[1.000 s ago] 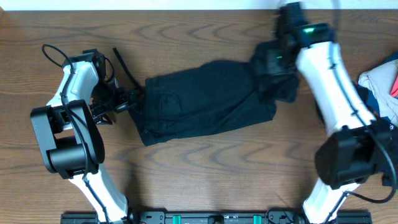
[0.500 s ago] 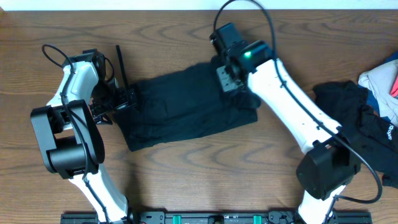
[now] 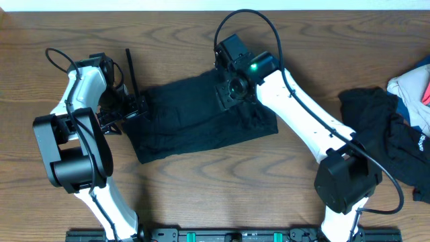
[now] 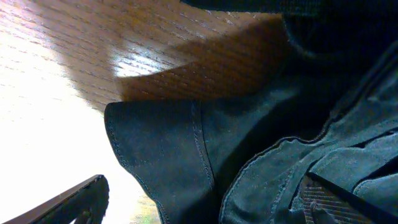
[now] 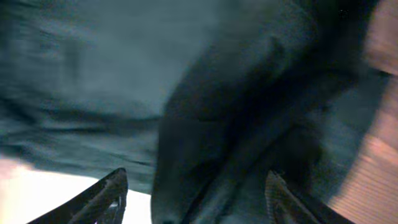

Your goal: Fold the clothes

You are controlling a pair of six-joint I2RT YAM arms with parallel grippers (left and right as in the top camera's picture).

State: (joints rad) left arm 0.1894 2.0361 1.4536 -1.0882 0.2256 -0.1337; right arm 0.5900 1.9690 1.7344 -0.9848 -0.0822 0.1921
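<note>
A black garment (image 3: 181, 121) lies folded across the middle of the table, its right end doubled over onto itself. My right gripper (image 3: 227, 86) hovers over its upper right part. In the right wrist view its fingers (image 5: 107, 194) stand apart over a dark fold of the cloth (image 5: 93, 74), gripping nothing. My left gripper (image 3: 141, 106) sits at the garment's left edge, open wide. A stitched hem (image 4: 161, 143) lies between its jaws in the left wrist view. More clothes wait at the right: a crumpled black one (image 3: 376, 128) and a whitish one (image 3: 408, 87) with pink and blue.
The pile of clothes reaches the table's right edge. Bare wood (image 3: 222, 188) lies in front of the folded garment. A black cable (image 3: 129, 67) runs by the left arm. The table's far edge (image 3: 168, 9) is close behind the right gripper.
My right arm swept left from the far right, carrying the garment's right end over onto the rest, and its jaws opened. The garment slid slightly left. The left arm stayed put.
</note>
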